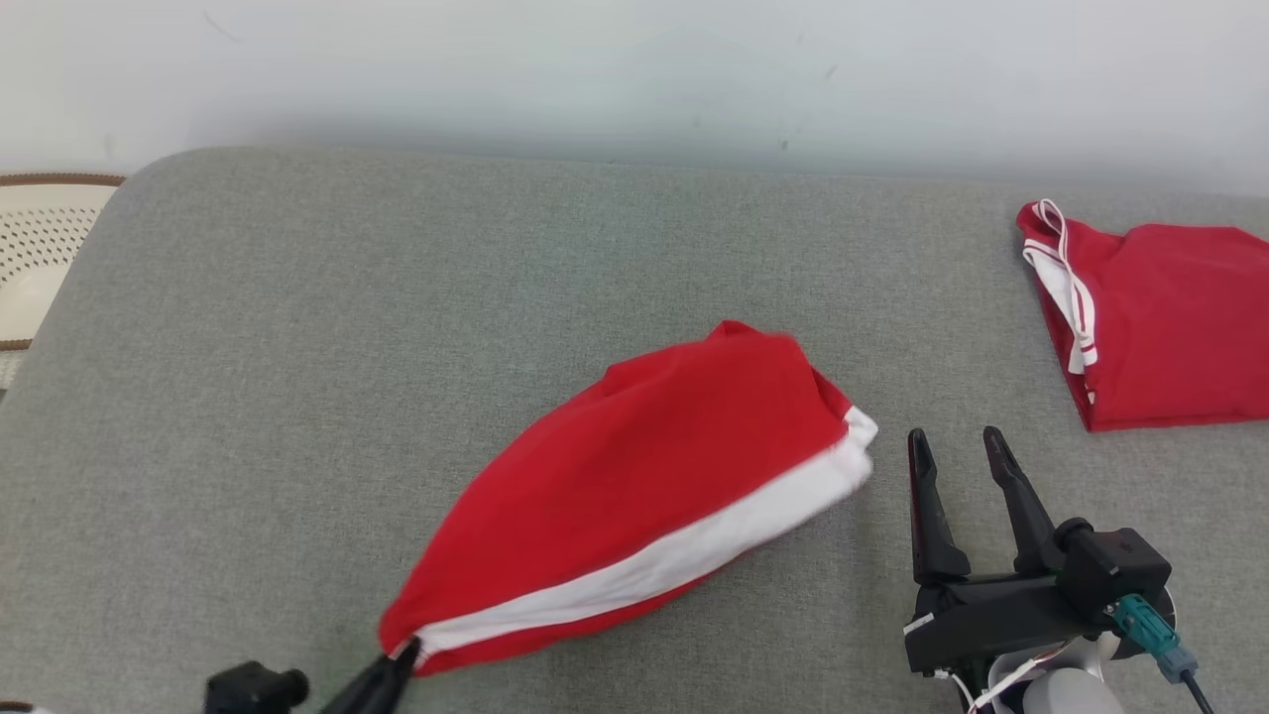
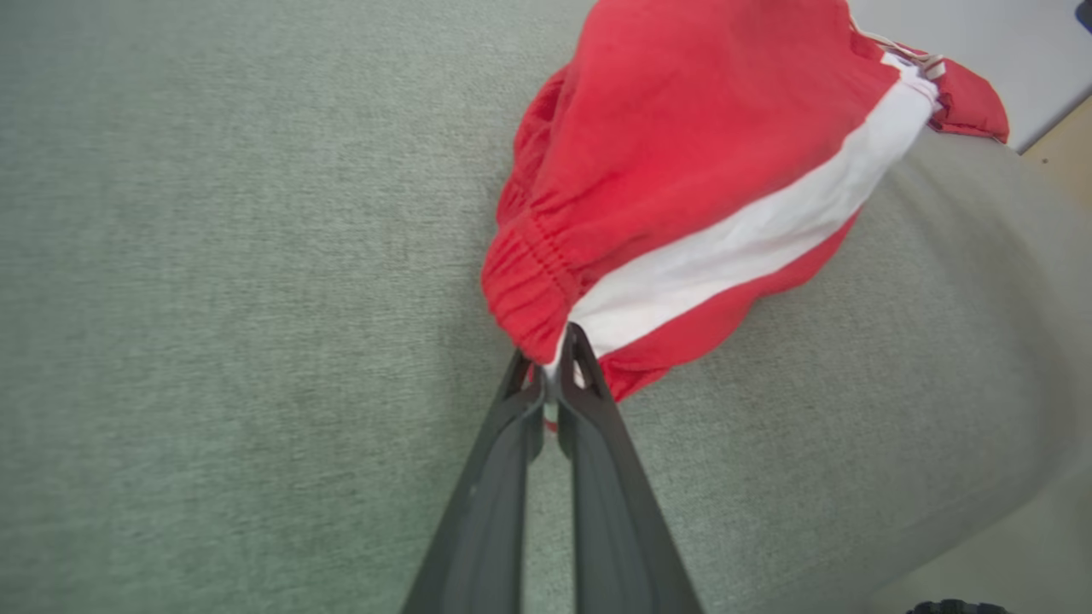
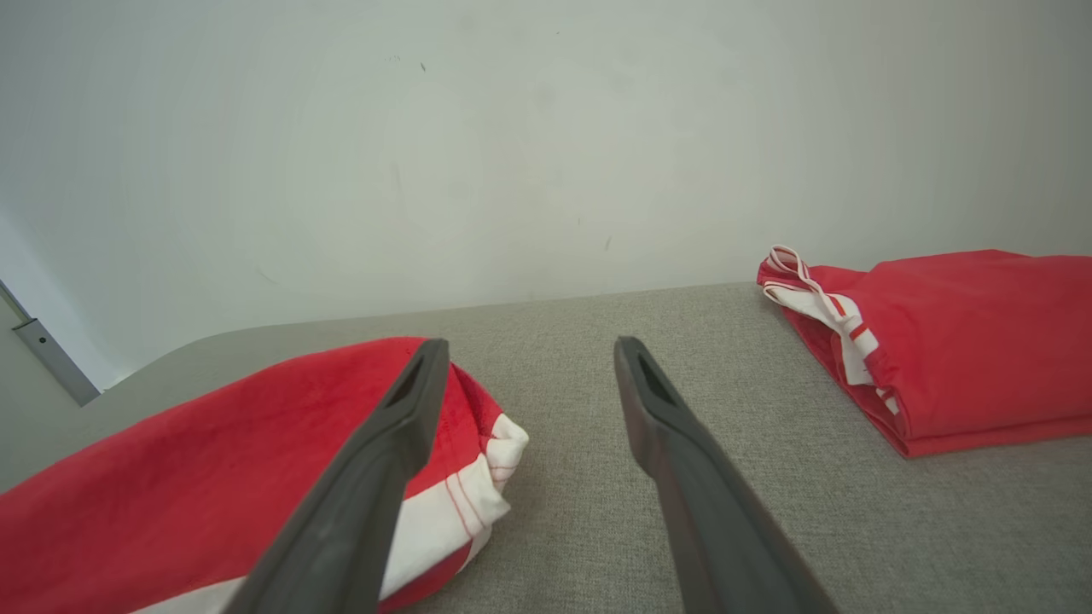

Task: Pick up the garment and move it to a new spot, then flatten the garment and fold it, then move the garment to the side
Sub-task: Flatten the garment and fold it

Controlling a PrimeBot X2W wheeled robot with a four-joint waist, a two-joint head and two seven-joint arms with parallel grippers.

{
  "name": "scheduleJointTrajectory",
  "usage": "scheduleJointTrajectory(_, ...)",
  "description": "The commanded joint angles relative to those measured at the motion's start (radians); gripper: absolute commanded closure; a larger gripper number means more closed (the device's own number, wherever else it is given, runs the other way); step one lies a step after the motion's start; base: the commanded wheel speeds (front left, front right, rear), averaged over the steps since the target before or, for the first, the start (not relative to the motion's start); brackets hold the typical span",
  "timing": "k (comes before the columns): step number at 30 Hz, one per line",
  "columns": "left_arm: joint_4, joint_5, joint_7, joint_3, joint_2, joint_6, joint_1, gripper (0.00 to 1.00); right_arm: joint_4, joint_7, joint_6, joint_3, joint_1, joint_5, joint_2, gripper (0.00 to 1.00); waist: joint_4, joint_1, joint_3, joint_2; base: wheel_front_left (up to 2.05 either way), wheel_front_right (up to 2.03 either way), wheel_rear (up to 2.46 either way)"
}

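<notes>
The garment (image 1: 644, 486) is red cloth with a broad white stripe, lying bunched and stretched across the grey cushion (image 1: 397, 297). At the bottom left my left gripper (image 1: 402, 654) is shut on the garment's elastic waistband corner; the left wrist view shows the garment (image 2: 699, 170) pinched between the closed fingers of that gripper (image 2: 554, 358). My right gripper (image 1: 957, 441) stands open just right of the garment's far end, with nothing between its fingers. In the right wrist view the right gripper (image 3: 529, 350) hovers over the cushion beside the garment (image 3: 213, 460).
A second red garment (image 1: 1160, 317) with white trim lies folded at the cushion's right edge, also in the right wrist view as the folded garment (image 3: 964, 341). A perforated cream basket (image 1: 40, 258) sits off the cushion's left end. A pale wall (image 1: 634, 69) runs behind.
</notes>
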Motion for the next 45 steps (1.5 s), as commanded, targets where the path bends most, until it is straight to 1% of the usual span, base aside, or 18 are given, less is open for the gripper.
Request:
scheduleJointTrajectory(1, 0.016, -0.006, -0.011, 0.018, 0.018, 0.004, 0.011, 1.0, 0.0, -0.004, 0.0, -0.003, -0.009, -0.003, -0.001, 0.0, 0.001, 0.0, 0.001, 0.0, 0.0, 0.0, 0.0)
scheduleJointTrajectory(5, 0.053, -0.006, -0.024, 0.05, 0.023, -0.002, 0.006, 1.0, 0.002, -0.004, 0.0, -0.007, -0.011, -0.008, -0.001, 0.0, 0.005, 0.0, 0.004, 0.0, 0.0, 0.0, 0.0)
scheduleJointTrajectory(10, 0.099, -0.008, -0.029, 0.056, -0.001, -0.023, 0.014, 1.0, 0.009, -0.004, 0.0, 0.0, -0.012, -0.005, -0.001, 0.0, 0.003, 0.0, 0.003, 0.0, 0.0, 0.0, 0.0)
scheduleJointTrajectory(11, 0.109, -0.001, -0.031, 0.058, -0.003, -0.019, 0.015, 0.72, 0.011, -0.004, 0.0, 0.0, -0.012, -0.005, -0.001, 0.0, 0.002, 0.0, 0.002, 0.0, 0.0, 0.0, 0.0)
scheduleJointTrajectory(12, 0.115, 0.006, -0.032, 0.061, -0.008, -0.018, 0.016, 0.21, 0.011, -0.004, 0.0, 0.0, -0.011, -0.005, -0.001, 0.0, 0.002, 0.0, 0.002, 0.0, 0.0, 0.0, 0.0)
scheduleJointTrajectory(13, 0.119, 0.005, -0.033, 0.069, -0.016, -0.015, 0.02, 0.0, 0.013, -0.004, 0.0, -0.003, -0.01, -0.005, -0.001, 0.0, 0.001, 0.0, 0.001, 0.0, 0.0, 0.0, 0.0)
scheduleJointTrajectory(16, 0.111, 0.013, -0.035, 0.108, -0.026, -0.009, 0.027, 0.0, 0.012, -0.004, 0.0, -0.008, -0.006, -0.007, 0.0, 0.0, 0.0, 0.0, -0.001, 0.0, 0.0, 0.0, 0.0)
scheduleJointTrajectory(19, 0.072, 0.038, -0.036, 0.17, -0.039, -0.003, 0.055, 0.0, 0.009, -0.004, 0.0, -0.012, 0.0, -0.007, -0.001, 0.0, 0.001, 0.0, -0.004, 0.0, 0.0, 0.0, 0.0)
scheduleJointTrajectory(21, 0.035, 0.057, -0.036, 0.228, -0.057, 0.004, 0.075, 0.0, 0.007, -0.004, 0.0, -0.013, 0.003, -0.009, 0.0, 0.0, 0.003, 0.0, -0.006, 0.0, 0.0, 0.0, 0.0)
scheduleJointTrajectory(22, 0.019, 0.071, -0.036, 0.254, -0.062, 0.008, 0.087, 0.0, 0.007, -0.004, 0.0, -0.014, 0.003, -0.01, 0.0, 0.0, 0.004, 0.0, -0.007, 0.0, 0.0, 0.0, 0.0)
scheduleJointTrajectory(23, -0.012, 0.102, -0.035, 0.306, -0.082, 0.015, 0.112, 0.0, 0.008, -0.004, 0.0, -0.017, 0.004, -0.012, -0.001, 0.0, 0.007, 0.0, -0.01, 0.0, 0.0, 0.0, 0.0)
scheduleJointTrajectory(28, -0.06, 0.199, -0.035, 0.416, -0.136, 0.022, 0.155, 0.0, 0.023, -0.004, 0.0, -0.016, 0.007, -0.018, -0.001, 0.0, 0.013, 0.0, -0.02, 0.0, 0.0, 0.0, 0.0)
scheduleJointTrajectory(32, -0.082, 0.26, -0.036, 0.496, -0.193, 0.011, 0.181, 0.0, 0.069, -0.004, 0.0, -0.005, 0.001, -0.02, 0.0, 0.0, 0.018, 0.0, -0.029, 0.0, 0.0, 0.0, 0.0)
scheduleJointTrajectory(36, -0.094, 0.318, -0.036, 0.56, -0.246, -0.004, 0.197, 0.0, 0.119, 0.0, 0.0, 0.007, -0.033, -0.018, -0.015, 0.0, 0.027, 0.0, -0.037, 0.0, 0.0, 0.0, 0.0)
scheduleJointTrajectory(39, -0.088, 0.359, -0.036, 0.591, -0.279, -0.016, 0.205, 0.0, 0.157, 0.019, 0.0, 0.027, -0.063, -0.007, -0.03, 0.0, 0.035, 0.0, -0.042, 0.0, 0.0, 0.0, 0.0)
scheduleJointTrajectory(41, -0.085, 0.374, -0.036, 0.6, -0.288, -0.018, 0.204, 0.0, 0.167, 0.024, 0.0, 0.035, -0.078, -0.004, -0.035, 0.0, 0.037, 0.0, -0.043, 0.0, 0.0, 0.0, 0.0)
scheduleJointTrajectory(45, -0.074, 0.404, -0.036, 0.638, -0.329, -0.042, 0.2, 0.0, 0.221, 0.055, 0.0, 0.063, -0.137, 0.017, -0.059, 0.0, 0.049, 0.0, -0.048, 0.0, 0.0, 0.0, 0.0)
